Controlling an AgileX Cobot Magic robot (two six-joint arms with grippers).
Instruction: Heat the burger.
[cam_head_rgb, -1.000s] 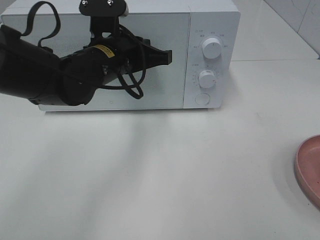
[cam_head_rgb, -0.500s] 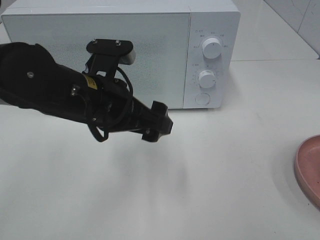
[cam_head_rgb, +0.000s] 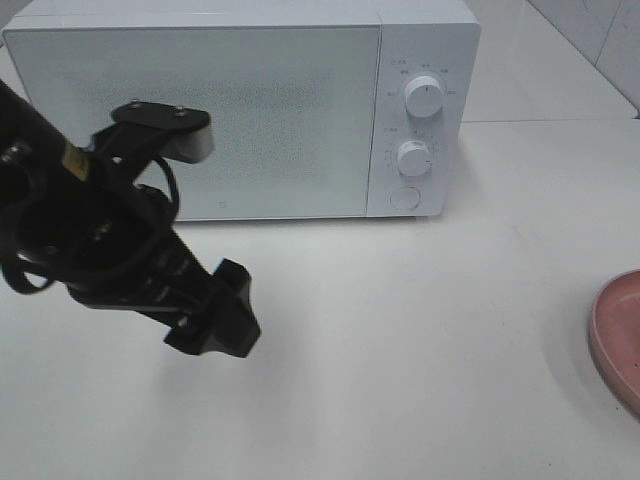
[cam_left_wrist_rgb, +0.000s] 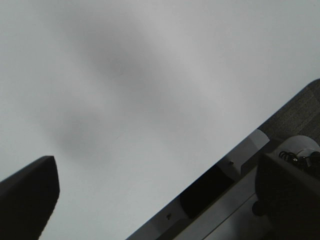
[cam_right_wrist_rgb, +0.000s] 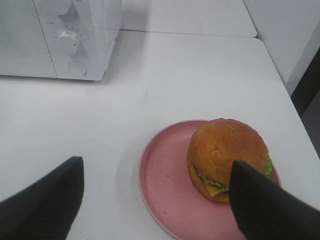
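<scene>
The burger (cam_right_wrist_rgb: 227, 157) is sitting on a pink plate (cam_right_wrist_rgb: 165, 200) on the white surface (cam_head_rgb: 420, 350), at the near right of the scene and well apart from the microwave (cam_head_rgb: 250, 100). It is resting toward the right part of the plate, bun dome up, with lettuce and cheese showing at its lower edge. In the high view only the plate's left rim (cam_head_rgb: 612, 335) is showing at the right border, and the burger itself is lying outside that view.

The right gripper (cam_right_wrist_rgb: 155, 205) is hovering above the plate with its jaws standing wide apart, one dark finger (cam_right_wrist_rgb: 45, 205) over bare surface to the left of the plate and the other in front of the burger's right side; nothing is being held between them.

The left gripper (cam_head_rgb: 215, 320) is hanging over the surface at the near left, in front of the microwave's closed door and clear of it. Its jaws are standing apart and empty; the left wrist view is showing only two dark fingertips (cam_left_wrist_rgb: 27, 195) over blank surface.

The microwave is standing at the far side, its two dials (cam_head_rgb: 424, 97) and round button on the right panel
</scene>
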